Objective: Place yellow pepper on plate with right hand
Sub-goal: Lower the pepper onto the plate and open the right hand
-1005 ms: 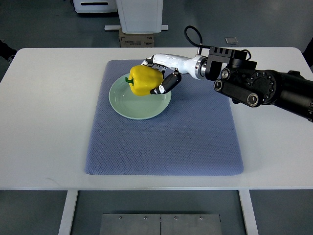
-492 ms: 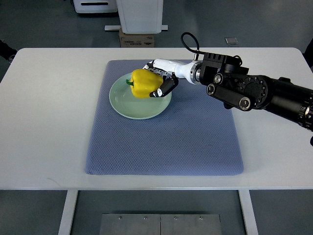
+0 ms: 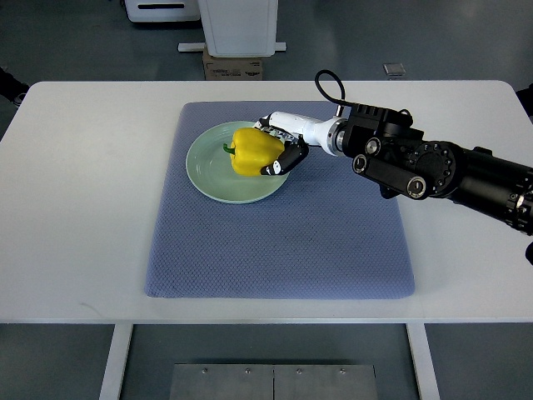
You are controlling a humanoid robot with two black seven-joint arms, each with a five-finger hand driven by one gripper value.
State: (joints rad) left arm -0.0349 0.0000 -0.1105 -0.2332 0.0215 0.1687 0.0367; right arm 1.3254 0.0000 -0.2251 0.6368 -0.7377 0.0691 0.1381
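Lowered and shifted slightly right since the earlier frame, the yellow pepper [image 3: 256,151] now sits over the right half of the plate [image 3: 210,168], its green stem pointing left; whether it fully rests on the plate's surface cannot be told. The right hand [image 3: 279,147] grips the pepper from the right side, white fingers at the far edge and a dark-tipped finger [image 3: 283,162] curled around the near edge. Its black arm [image 3: 441,167] reaches in from the right edge across the white bench [image 3: 83,192]. The pale green plate lies on the far left part of a blue-grey mat [image 3: 283,242] covering the middle of the bench.
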